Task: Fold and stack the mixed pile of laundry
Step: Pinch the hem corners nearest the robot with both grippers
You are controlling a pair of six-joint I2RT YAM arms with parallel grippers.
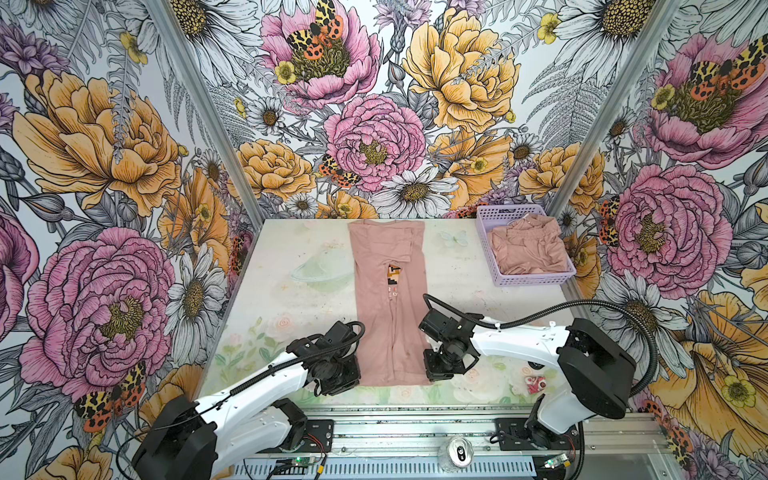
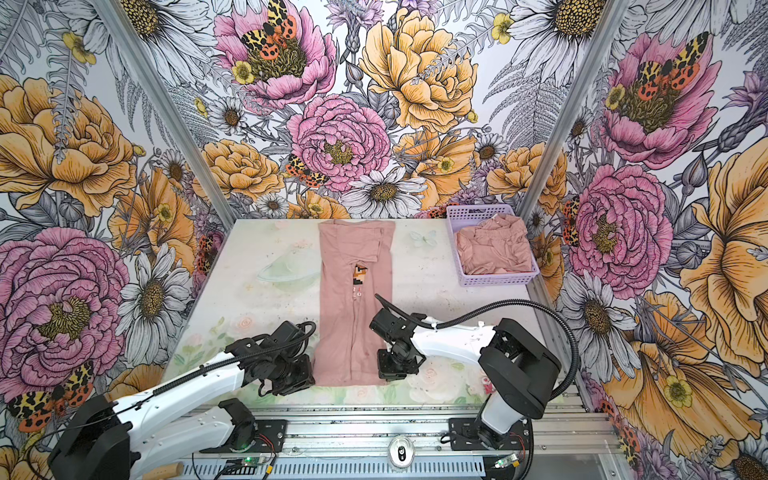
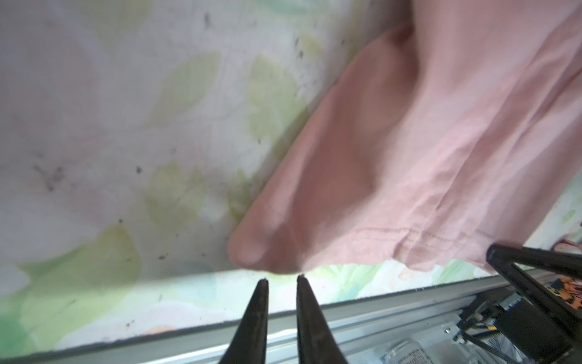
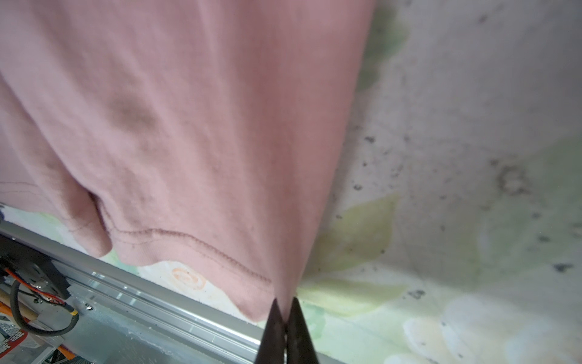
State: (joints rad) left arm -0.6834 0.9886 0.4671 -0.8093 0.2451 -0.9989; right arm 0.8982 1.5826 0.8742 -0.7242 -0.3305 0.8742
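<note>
Lower centre, the right gripper (image 4: 285,302) pinches a hem corner of the dusty-pink knit T-shirt (image 1: 374,257) stretched up mid-frame. The left gripper (image 3: 282,279) holds its jaws slightly apart at the other corner. Best catch both layers, then lift evenly. Upper right: crumpled pink garments (image 1: 528,249) in a lavender perforated plastic basket (image 1: 532,279).

tall floral-print wallpaper back wall (image 1: 374,124) at 12 o'clock: pink peonies, yellow-orange blooms, white daisies, spotted moths. same print on side walls (image 1: 83,166) at 9 and 3 o'clock. silver aluminium corner posts (image 1: 208,108) at 11 and 1 o'clock. pale pastel flower-printed table top (image 1: 299,299) at centre, dark specks on it. ribbed aluminium rail (image 1: 415,428) at 6 o'clock. light even, shadows soft.
</note>
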